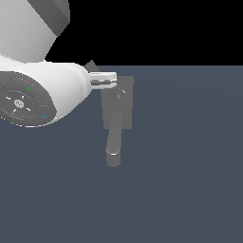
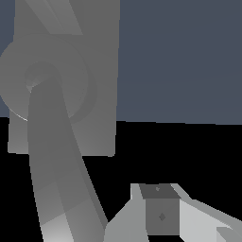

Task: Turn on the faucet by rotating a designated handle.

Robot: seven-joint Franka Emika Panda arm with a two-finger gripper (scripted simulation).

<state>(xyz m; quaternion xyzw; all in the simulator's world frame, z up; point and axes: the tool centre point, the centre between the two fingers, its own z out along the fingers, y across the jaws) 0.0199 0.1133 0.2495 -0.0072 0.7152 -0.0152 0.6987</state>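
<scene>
The matte grey faucet (image 1: 117, 111) lies on the flat slate-blue tabletop (image 1: 190, 166), against a black backdrop. The white end effector (image 1: 110, 79) hovers at the base plate's far edge; I cannot tell how open it is or whether it holds anything. Its fingers should push the thin grey bar-shaped handle (image 1: 122, 93) sideways, avoiding the spout.

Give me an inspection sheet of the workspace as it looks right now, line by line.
Surface: plain blue-grey floor, bare where visible.
Faucet: grey, flat base plate, thick spout pointing toward the camera in the exterior view.
Handle: not clearly distinguishable in either view.
Clutter: nothing seen.
Gripper: at the faucet's far end beside the hub; open or shut cannot be told.
Cables: nothing seen.
Surroundings: black background.
</scene>
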